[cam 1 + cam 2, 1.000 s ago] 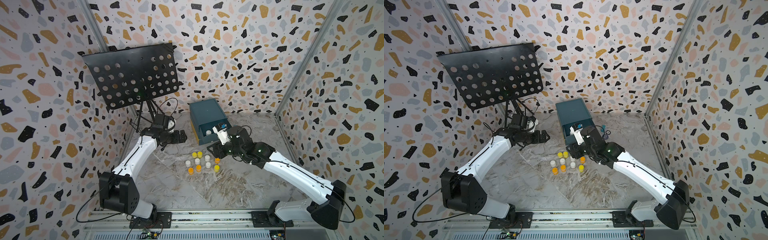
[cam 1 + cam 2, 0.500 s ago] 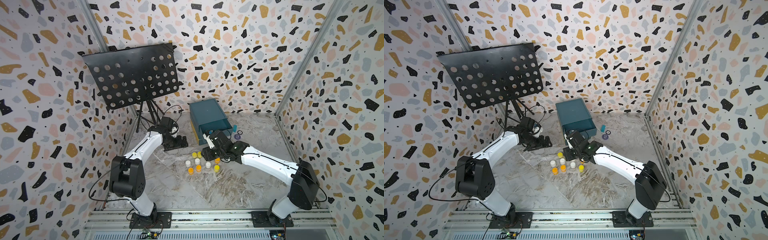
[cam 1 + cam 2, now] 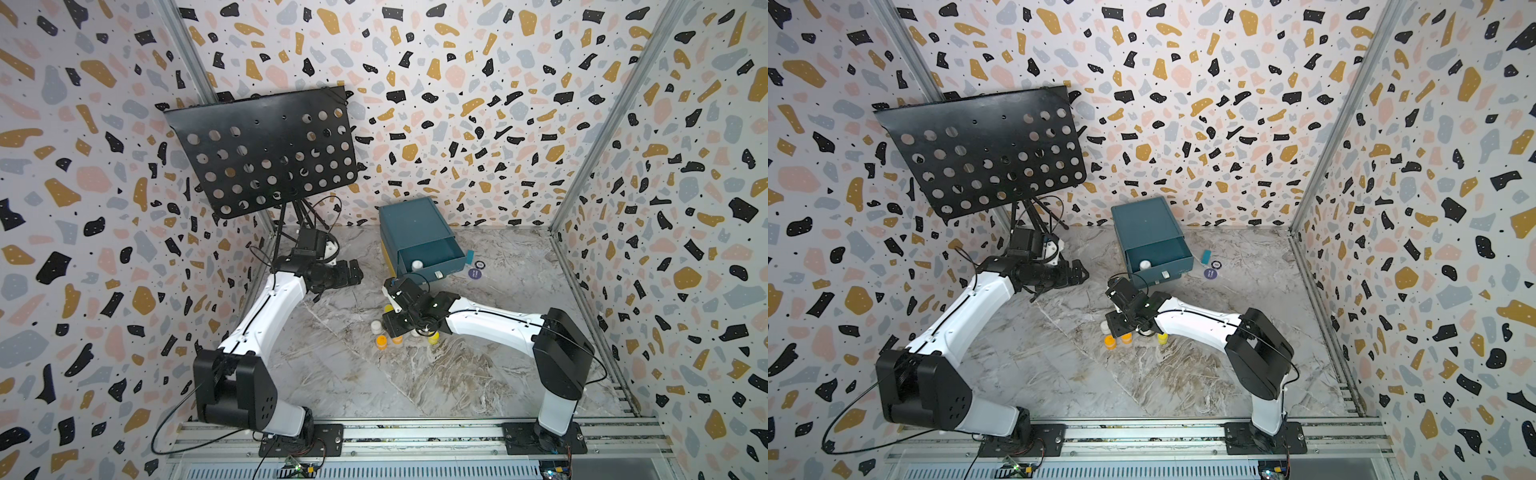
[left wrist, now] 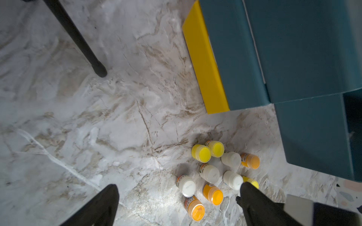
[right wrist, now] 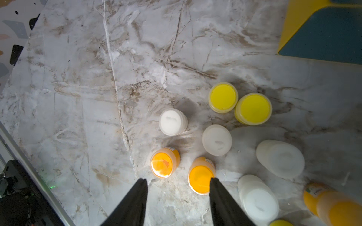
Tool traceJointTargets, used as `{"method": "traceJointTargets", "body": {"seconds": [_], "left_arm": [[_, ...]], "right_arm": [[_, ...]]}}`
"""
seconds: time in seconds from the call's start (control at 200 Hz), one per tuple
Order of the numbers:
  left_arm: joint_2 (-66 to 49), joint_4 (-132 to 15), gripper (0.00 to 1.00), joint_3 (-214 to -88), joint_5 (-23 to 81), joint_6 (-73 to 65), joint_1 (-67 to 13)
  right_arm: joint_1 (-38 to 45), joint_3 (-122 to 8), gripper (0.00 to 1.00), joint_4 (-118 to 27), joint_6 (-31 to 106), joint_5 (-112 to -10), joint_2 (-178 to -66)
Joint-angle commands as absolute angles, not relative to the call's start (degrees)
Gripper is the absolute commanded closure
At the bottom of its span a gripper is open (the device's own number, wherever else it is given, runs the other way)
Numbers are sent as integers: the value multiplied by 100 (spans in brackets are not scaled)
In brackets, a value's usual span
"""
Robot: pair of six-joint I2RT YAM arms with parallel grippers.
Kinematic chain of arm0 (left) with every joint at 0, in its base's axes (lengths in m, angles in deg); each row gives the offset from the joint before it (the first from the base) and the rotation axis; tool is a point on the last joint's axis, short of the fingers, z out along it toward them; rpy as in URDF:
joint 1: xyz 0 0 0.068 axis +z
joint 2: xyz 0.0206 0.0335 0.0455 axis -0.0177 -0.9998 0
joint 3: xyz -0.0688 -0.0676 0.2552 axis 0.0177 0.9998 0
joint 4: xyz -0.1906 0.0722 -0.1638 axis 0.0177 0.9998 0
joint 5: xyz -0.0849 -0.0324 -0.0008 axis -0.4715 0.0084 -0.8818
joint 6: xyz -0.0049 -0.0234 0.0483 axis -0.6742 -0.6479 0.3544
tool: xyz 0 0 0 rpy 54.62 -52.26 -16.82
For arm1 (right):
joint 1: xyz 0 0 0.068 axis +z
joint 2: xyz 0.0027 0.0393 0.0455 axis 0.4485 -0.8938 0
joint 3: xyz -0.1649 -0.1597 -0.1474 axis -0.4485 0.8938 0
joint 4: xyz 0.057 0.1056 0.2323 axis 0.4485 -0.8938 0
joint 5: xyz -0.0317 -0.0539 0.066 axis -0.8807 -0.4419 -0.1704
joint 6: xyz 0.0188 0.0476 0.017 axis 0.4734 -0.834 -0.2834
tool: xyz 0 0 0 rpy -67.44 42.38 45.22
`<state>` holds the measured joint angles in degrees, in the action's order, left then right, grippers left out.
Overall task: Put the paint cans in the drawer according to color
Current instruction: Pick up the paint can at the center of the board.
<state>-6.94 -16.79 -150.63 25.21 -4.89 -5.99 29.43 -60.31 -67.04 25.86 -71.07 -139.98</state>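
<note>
The teal drawer [image 3: 451, 266] stands pulled open from its cabinet, with one white paint can [image 3: 417, 264] inside, seen in both top views [image 3: 1145, 264]. Several white, yellow and orange paint cans cluster on the floor in front of it. My right gripper [image 5: 178, 181] hovers open over the cluster's near edge, with bare floor between its fingers. One fingertip [image 5: 213, 183] overlaps an orange can [image 5: 200, 176]; another orange can [image 5: 163, 163] stands just ahead. In a top view the right gripper [image 3: 401, 326] hides most of the cluster. My left gripper [image 4: 178, 186] is open, off to the left [image 3: 353, 272].
A black perforated music stand [image 3: 266, 153] rises at the back left; one of its legs [image 4: 78, 41] rests on the floor near the left arm. A yellow side panel [image 4: 205, 64] shows at the cabinet's base. A purple disc [image 3: 475, 273] lies right of the drawer.
My right gripper has come away from the drawer front and down over the cans on the floor. The left gripper has stayed at the left.
</note>
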Motion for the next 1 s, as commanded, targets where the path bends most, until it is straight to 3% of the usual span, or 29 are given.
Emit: {"method": "traceJointTargets", "body": {"seconds": [0.0, 0.996], "left_arm": [[-381, -2130, 0, -14850, 2551, -601, -540], [70, -2429, 0, -14647, 2335, -775, -514]], "right_arm": [[2976, -6453, 44, -6718, 2510, -7068, -14168], [3206, -7848, 42, -7295, 2255, -7355, -15796]]}}
